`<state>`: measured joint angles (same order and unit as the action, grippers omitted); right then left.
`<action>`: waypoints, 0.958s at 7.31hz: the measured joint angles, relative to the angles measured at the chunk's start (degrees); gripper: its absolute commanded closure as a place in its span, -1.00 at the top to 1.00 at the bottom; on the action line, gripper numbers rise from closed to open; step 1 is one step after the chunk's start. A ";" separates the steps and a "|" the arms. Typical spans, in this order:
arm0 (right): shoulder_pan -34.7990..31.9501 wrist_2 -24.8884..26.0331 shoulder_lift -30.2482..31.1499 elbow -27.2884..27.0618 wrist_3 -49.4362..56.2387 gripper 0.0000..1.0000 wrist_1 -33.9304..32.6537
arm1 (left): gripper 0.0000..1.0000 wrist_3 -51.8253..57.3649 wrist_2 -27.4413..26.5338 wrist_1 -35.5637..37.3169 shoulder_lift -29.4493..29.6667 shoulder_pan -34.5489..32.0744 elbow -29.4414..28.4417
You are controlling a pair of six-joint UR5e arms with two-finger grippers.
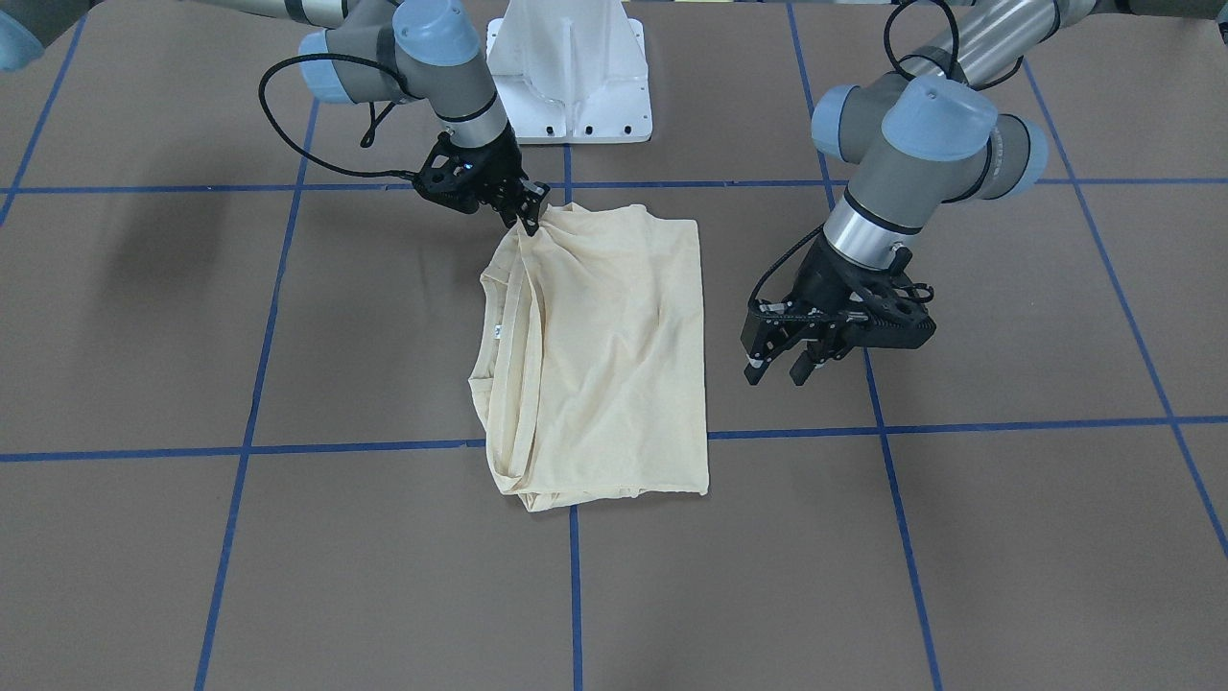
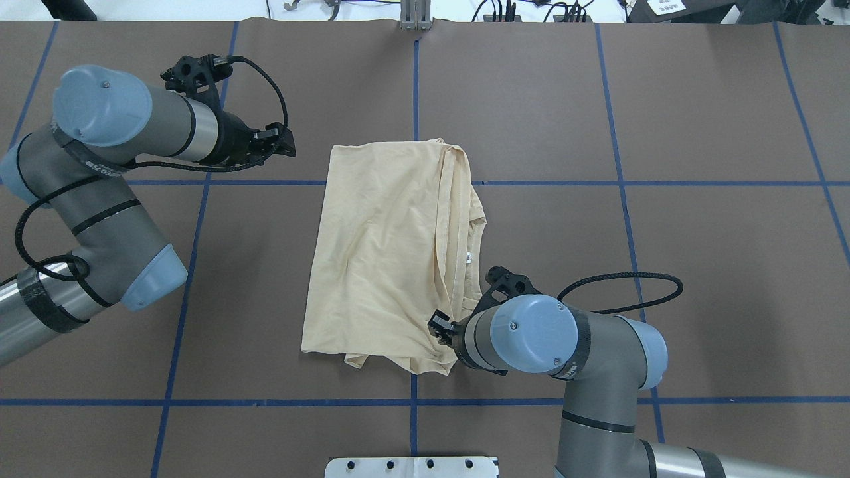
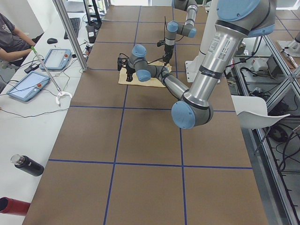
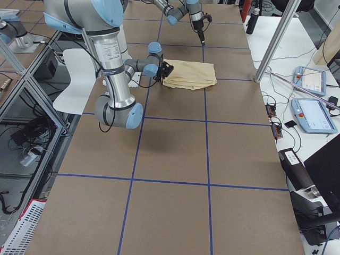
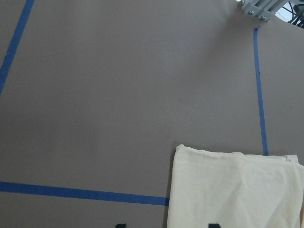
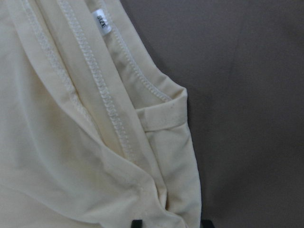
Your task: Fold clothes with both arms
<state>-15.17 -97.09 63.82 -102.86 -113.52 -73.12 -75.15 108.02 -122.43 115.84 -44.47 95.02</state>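
T-shirt [image 1: 595, 355]: pale cream, folded to a rough rectangle at mid-table, just in front of the white pedestal base [image 1: 571, 67]. Plain side up. Its long axis runs away from the base. A blue tape line [image 1: 959, 423] passes under the end farther from the base. Stacked hems, the neckline and the small white neck label [image 1: 498, 332] sit along the edge on my right side. That edge is rumpled; the opposite edge is straight.

My right gripper [image 1: 530, 223]: down at the shirt's near corner on my right side. Creases in the cloth run toward it. In the wrist view the two tips stand apart with the corner lying between them, and no pinch shows.

My left gripper [image 1: 777, 372]: jaws wide apart, nothing in them. It hangs over bare table [image 1: 1007, 317], beside the shirt's straight edge and clear of it.

Beyond the table: a person [image 3: 11, 40] sits at the side bench with tablets [image 3: 57, 58].
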 measured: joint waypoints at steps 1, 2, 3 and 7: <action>0.08 0.04 -0.03 0.08 -0.07 0.19 -0.01 | 0.30 0.00 0.00 0.00 0.00 0.00 -0.01; 0.17 0.08 -0.02 0.20 -0.10 0.14 -0.01 | 0.30 0.00 0.00 0.00 0.00 0.00 -0.01; 0.28 0.12 -0.02 0.32 -0.11 0.12 -0.01 | 0.30 0.00 0.00 0.00 0.00 0.00 -0.01; 0.49 0.07 0.05 0.61 -0.12 -0.09 -0.09 | 0.28 0.00 0.00 0.00 0.00 0.00 0.22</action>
<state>-14.68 -97.03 63.87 -102.24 -113.64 -73.21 -75.15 108.02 -122.43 115.84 -44.47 95.24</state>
